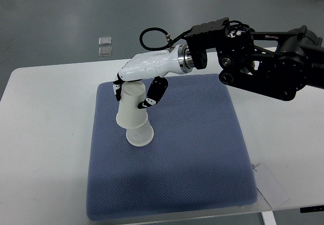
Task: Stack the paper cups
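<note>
Top view — right robot hand (137, 85) grips upper paper cup (131, 108) over lower cup (139, 135) — no readable print.

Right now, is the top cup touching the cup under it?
Not touching. The top view shows the upper cup, upside down and held by the right hand, with its rim over the lower cup; there is still a gap between them.

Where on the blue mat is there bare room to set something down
Bare: the blue mat right of the paper cups to its right edge, and the strip along its near edge. Crowded: the far left corner, where the right hand grips the upper cup.
</note>
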`<state>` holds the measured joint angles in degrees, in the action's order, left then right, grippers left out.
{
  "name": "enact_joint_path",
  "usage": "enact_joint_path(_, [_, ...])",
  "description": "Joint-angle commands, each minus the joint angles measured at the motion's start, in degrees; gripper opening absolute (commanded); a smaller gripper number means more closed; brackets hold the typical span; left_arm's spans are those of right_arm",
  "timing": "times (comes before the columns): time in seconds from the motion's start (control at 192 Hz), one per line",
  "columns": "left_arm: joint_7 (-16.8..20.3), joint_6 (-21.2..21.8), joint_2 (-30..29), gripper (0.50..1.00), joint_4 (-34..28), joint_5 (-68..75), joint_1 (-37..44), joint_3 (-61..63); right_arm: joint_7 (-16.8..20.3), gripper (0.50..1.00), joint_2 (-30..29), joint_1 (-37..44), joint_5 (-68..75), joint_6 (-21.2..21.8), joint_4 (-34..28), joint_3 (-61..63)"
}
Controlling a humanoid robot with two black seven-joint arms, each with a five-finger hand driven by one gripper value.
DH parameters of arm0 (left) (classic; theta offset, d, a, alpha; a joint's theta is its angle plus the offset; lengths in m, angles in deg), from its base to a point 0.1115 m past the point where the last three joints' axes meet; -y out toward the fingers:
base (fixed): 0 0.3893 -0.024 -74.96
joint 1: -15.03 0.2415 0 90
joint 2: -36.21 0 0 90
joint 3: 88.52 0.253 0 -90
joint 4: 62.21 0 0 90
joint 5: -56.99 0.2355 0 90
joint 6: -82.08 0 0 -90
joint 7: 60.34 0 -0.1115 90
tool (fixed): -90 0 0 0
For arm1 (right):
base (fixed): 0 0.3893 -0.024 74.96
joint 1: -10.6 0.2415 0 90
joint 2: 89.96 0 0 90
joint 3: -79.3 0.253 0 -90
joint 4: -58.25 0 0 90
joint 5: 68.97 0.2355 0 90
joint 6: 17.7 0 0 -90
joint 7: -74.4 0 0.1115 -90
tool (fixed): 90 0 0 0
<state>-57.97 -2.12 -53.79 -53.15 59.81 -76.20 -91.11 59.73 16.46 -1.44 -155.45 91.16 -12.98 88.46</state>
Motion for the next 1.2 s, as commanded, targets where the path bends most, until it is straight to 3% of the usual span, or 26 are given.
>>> enact_joint_path(0.0, [0.0, 0.0, 0.0, 1.0, 0.0, 0.0, 0.0, 0.04, 0.07, 0.84, 0.1, -0.44, 0.26, 0.13, 0.48, 0.07])
enact_joint_path(0.104, [0.0, 0.0, 0.0, 1.0, 0.0, 0.0, 0.0, 0.04, 0.07, 0.864, 0.1, -0.7, 0.43, 0.13, 0.57, 0.07])
enact_joint_path(0.156, [0.0, 0.0, 0.0, 1.0, 0.0, 0.0, 0.0, 0.04, 0.07, 0.901, 0.19, -0.7, 0.52, 0.13, 0.57, 0.16])
enact_joint_path(0.453, [0.0, 0.0, 0.0, 1.0, 0.0, 0.0, 0.0, 0.04, 0.07, 0.905, 2.57, -1.93, 1.84, -0.67, 1.18, 2.0])
enact_joint_path(0.599, [0.0, 0.0, 0.0, 1.0, 0.0, 0.0, 0.0, 0.04, 0.69, 0.905, 4.32, -5.45, 8.17, -2.25, 6.28, 6.84])
enact_joint_path(0.719, [0.0, 0.0, 0.0, 1.0, 0.0, 0.0, 0.0, -0.05, 5.08, 0.905, 4.68, -10.28, 17.75, -4.36, 12.69, 12.99])
enact_joint_path(0.818, [0.0, 0.0, 0.0, 1.0, 0.0, 0.0, 0.0, 0.04, 8.16, 0.905, 3.8, -15.2, 26.18, -8.49, 17.97, 18.44])
enact_joint_path(0.943, [0.0, 0.0, 0.0, 1.0, 0.0, 0.0, 0.0, -0.05, 11.94, 0.905, 1.6, -21.79, 37.07, -17.36, 23.85, 25.46])
enact_joint_path(1.193, [0.0, 0.0, 0.0, 1.0, 0.0, 0.0, 0.0, -0.05, 16.51, 0.907, -6.22, -33.66, 48.33, -28.87, 26.67, 44.01])
